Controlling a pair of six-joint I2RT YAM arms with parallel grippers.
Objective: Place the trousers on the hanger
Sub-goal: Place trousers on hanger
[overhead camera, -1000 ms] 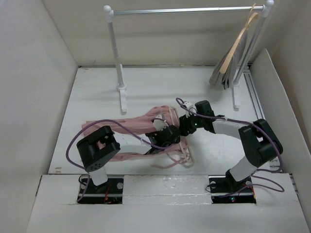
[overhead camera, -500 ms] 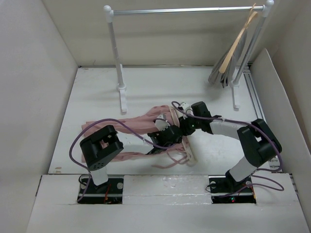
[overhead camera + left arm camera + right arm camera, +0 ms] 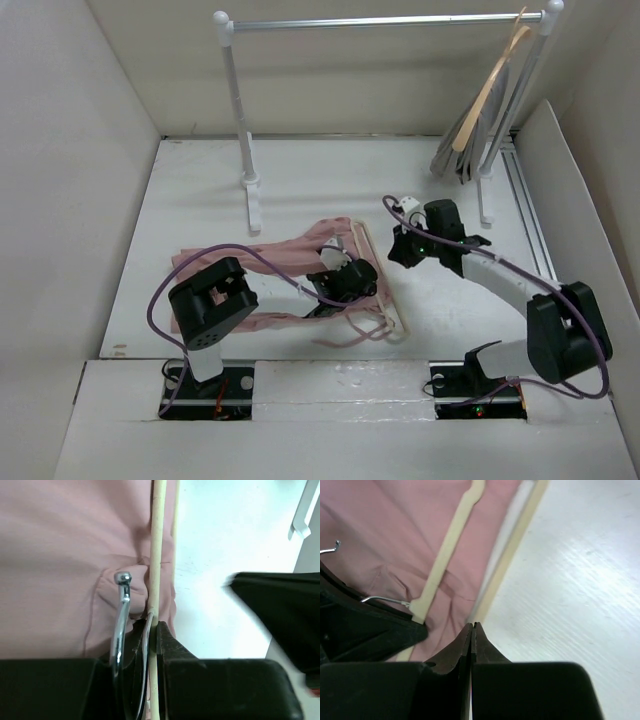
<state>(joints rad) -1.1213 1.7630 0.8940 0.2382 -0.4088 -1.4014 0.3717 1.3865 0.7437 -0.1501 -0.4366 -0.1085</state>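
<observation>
The hanger (image 3: 390, 298) lies mid-frame across the trousers (image 3: 295, 248), long axis running up-down. The left hand (image 3: 347, 281) clamps it; the right hand (image 3: 396, 256), pinched empty, hovers just right.

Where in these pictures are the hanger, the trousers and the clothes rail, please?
hanger (image 3: 156, 540): left wrist view, on its thin cream bar.
trousers (image 3: 60, 555): left wrist view, on the flat pink fabric.
clothes rail (image 3: 380, 21): top external view, on the horizontal metal bar.

White rack (image 3: 380, 21) stood at bench (image 3: 200, 190) rear; tan hanger (image 3: 490, 85) bearing grey garment (image 3: 450, 160) hung at rail's right end.
</observation>
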